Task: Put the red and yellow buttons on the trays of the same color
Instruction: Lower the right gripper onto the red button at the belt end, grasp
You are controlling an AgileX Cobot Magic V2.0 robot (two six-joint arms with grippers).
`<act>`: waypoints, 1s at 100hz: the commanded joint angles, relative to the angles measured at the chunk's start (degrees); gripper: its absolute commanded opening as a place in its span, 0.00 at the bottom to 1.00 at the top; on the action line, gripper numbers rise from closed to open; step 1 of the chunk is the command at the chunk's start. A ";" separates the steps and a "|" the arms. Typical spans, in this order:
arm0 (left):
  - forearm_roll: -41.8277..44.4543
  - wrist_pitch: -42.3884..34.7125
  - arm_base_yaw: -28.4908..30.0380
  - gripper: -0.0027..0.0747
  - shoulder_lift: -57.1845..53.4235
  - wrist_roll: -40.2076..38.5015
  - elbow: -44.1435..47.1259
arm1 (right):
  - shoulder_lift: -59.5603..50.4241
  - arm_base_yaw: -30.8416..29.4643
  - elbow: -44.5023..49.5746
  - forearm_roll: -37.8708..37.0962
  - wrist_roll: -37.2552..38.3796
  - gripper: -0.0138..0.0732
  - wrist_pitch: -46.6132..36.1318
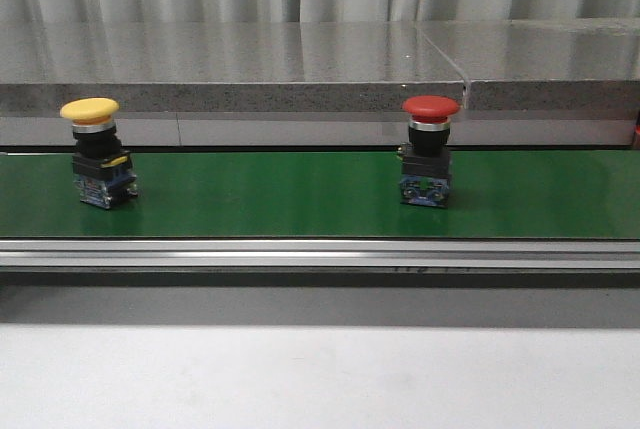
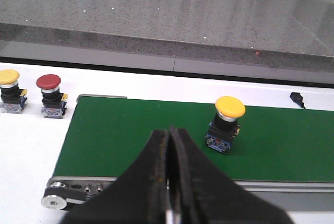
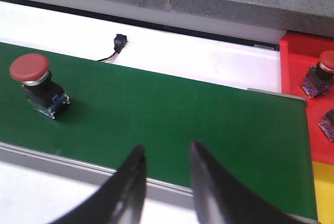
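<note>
Yellow button (image 1: 97,152) and red button (image 1: 429,150) upright on belt (image 1: 280,194); left hand (image 2: 170,174) closed empty, right hand (image 3: 166,179) apart.

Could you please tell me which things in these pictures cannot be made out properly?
- Red plastic tray: right wrist view, cut by the picture's edge; its full contents unseen.
- Second button in the tray: same view, edge-cut, cap colour unknown.
- Yellow surface beside the red tray: only a corner shows.
- Both trays: outside the front view.
- Small black plug: left wrist view, too small.
</note>
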 commanded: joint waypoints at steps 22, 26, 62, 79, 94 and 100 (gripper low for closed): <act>0.02 -3.89 -0.38 0.01 0.48 0.01 -1.58 | 2.67 0.02 -2.02 2.11 -0.62 0.90 -1.84; 0.02 -3.89 -0.38 0.01 0.48 0.01 -1.58 | 3.75 0.02 -2.59 3.05 -0.62 0.89 -1.19; 0.02 -3.89 -0.38 0.01 0.48 0.01 -1.58 | 20.75 5.76 -11.13 3.34 -5.03 0.89 3.01; 0.02 -3.89 -0.38 0.01 0.48 0.01 -1.58 | 29.14 9.09 -13.83 3.34 -5.86 0.89 2.94; 0.02 -3.89 -0.38 0.01 0.48 0.01 -1.58 | 34.83 11.00 -15.86 3.34 -6.06 0.89 1.69; 0.02 -3.89 -0.38 0.01 0.48 0.01 -1.58 | 37.02 12.00 -16.59 3.34 -6.46 0.89 0.47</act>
